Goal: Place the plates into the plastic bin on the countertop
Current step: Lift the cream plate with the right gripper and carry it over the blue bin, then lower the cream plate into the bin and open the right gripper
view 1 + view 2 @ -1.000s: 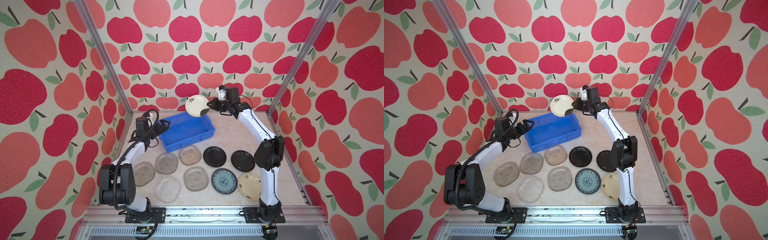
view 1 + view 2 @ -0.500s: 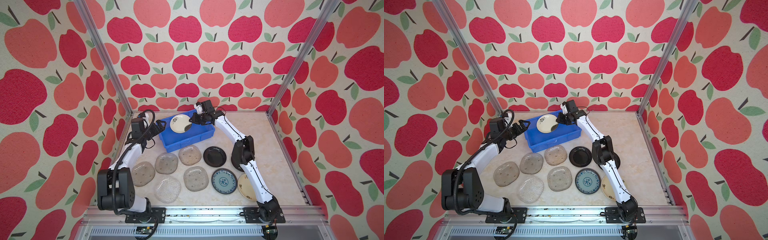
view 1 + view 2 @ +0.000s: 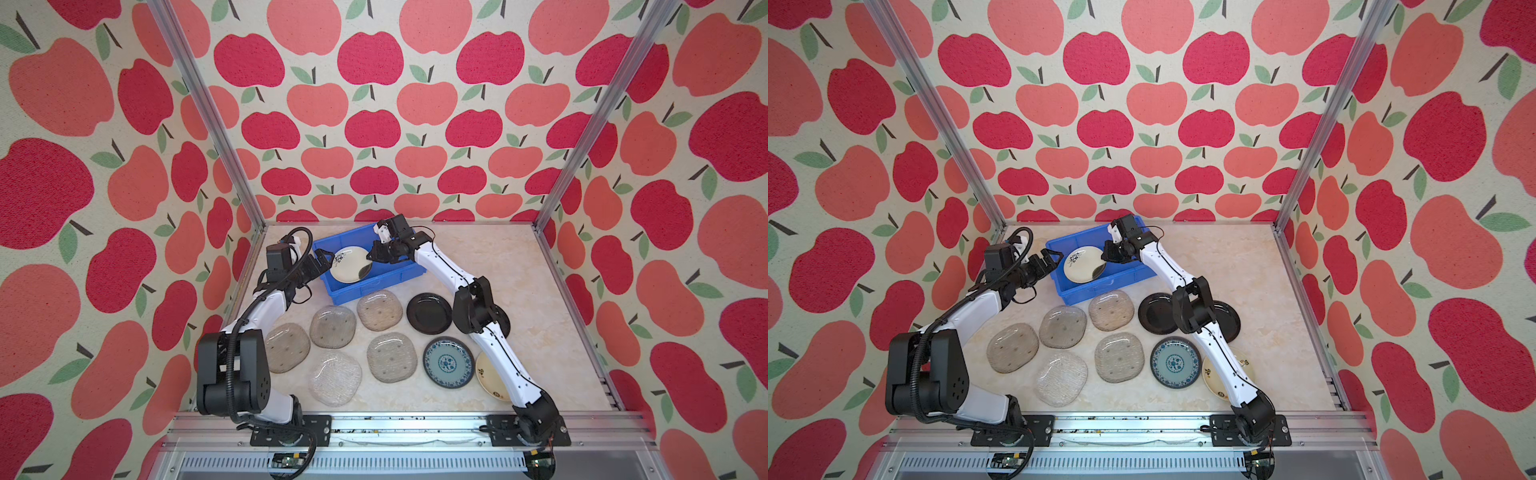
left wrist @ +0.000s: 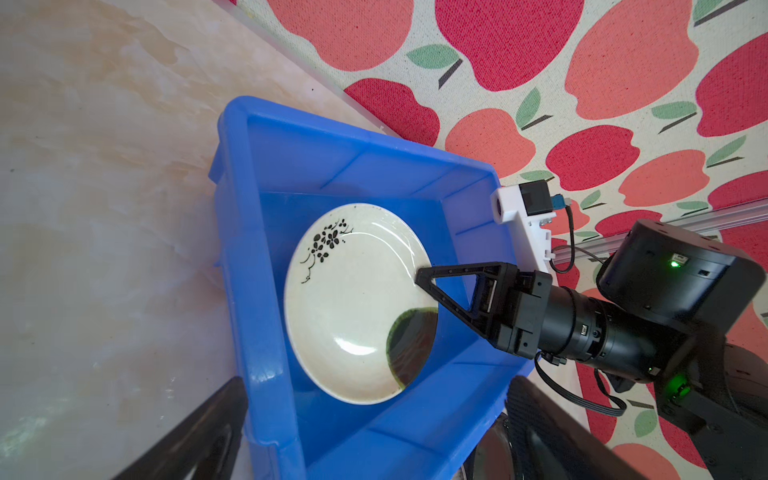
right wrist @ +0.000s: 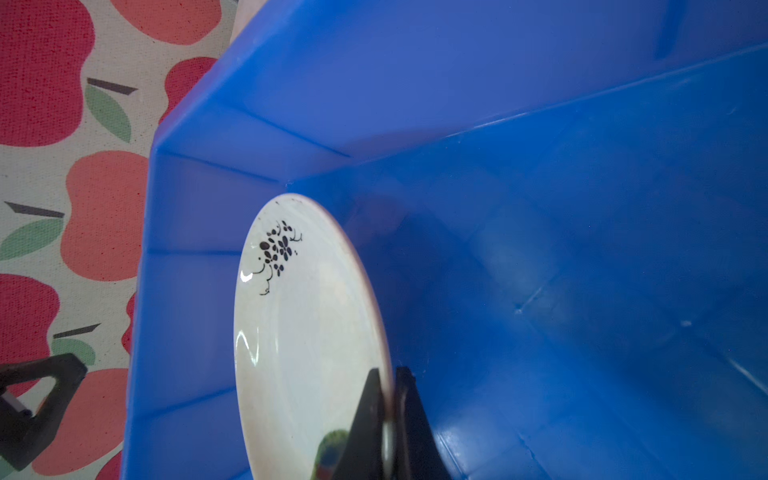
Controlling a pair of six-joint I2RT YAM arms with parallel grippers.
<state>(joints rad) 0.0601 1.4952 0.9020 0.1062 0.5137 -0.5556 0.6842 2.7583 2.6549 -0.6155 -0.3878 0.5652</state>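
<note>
A cream floral plate hangs tilted inside the blue plastic bin. My right gripper is shut on its rim. The right wrist view shows the fingers pinching the plate edge at the gripper, with the bin floor beyond. My left gripper is open, one finger on each side of the bin's left end wall. Several glass plates, black plates, a teal plate and another cream plate lie on the countertop.
The right arm stretches over the black plates and the cream plate by the front rail. Aluminium posts and apple-patterned walls close in the counter on three sides. The bin stands at the back left, near the back wall.
My right gripper carried the cream floral plate down from high near the back wall into the bin. The left gripper stayed open by the bin's left end, shifting slightly.
</note>
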